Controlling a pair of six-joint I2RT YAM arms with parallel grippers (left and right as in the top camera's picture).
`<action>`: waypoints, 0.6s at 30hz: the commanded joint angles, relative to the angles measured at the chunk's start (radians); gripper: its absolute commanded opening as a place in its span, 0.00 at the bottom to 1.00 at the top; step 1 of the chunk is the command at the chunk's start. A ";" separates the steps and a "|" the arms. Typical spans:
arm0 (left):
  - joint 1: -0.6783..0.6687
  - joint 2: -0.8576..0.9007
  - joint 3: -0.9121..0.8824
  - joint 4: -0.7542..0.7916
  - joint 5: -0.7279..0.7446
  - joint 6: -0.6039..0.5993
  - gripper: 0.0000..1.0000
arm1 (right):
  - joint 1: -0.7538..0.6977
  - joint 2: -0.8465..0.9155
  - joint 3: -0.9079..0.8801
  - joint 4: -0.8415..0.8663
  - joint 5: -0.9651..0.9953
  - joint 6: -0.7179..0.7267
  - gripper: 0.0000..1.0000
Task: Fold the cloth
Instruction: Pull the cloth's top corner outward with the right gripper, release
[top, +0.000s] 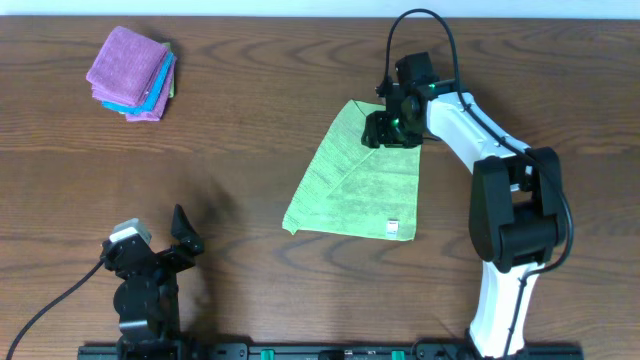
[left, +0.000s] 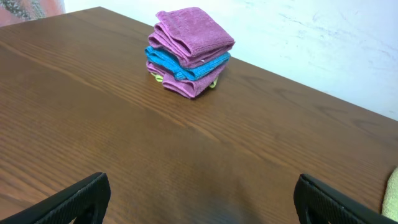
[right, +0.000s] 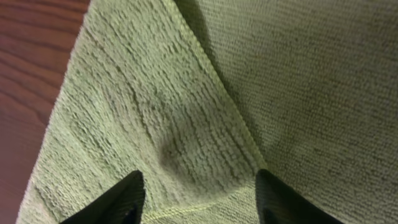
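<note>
The one light green microfibre cloth (top: 362, 185) is lying spread on the dark wooden table (top: 250, 130), with its single small white tag (top: 393, 226) sitting at the edge closest to the two arm bases. The right gripper (top: 392, 128) is pressing down over that cloth's far corner. From its wrist camera, its two black fingers (right: 127, 199) are standing apart with green pile showing between them, nothing pinched, and one hemmed edge is running diagonally across a second layer of the cloth. The left gripper (top: 185, 235) is sitting well apart from the cloth, off its near left side, jaws spread wide over bare wood. One stack of folded cloths (top: 132, 72) is resting far off the green cloth's left, beyond its far corner. The left wrist view is showing three layers there: purple on top, blue under it, purple again below, with a sliver of yellow-green peeking out at the bottom.
</note>
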 joint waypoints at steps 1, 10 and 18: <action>-0.004 -0.006 -0.024 -0.010 -0.014 -0.004 0.96 | -0.005 0.016 -0.005 0.006 -0.014 0.011 0.50; -0.004 -0.006 -0.024 -0.011 -0.014 -0.004 0.95 | -0.003 0.022 -0.005 0.022 -0.013 0.015 0.46; -0.004 -0.006 -0.024 -0.010 -0.014 -0.003 0.95 | 0.005 0.023 -0.005 0.023 -0.013 0.019 0.13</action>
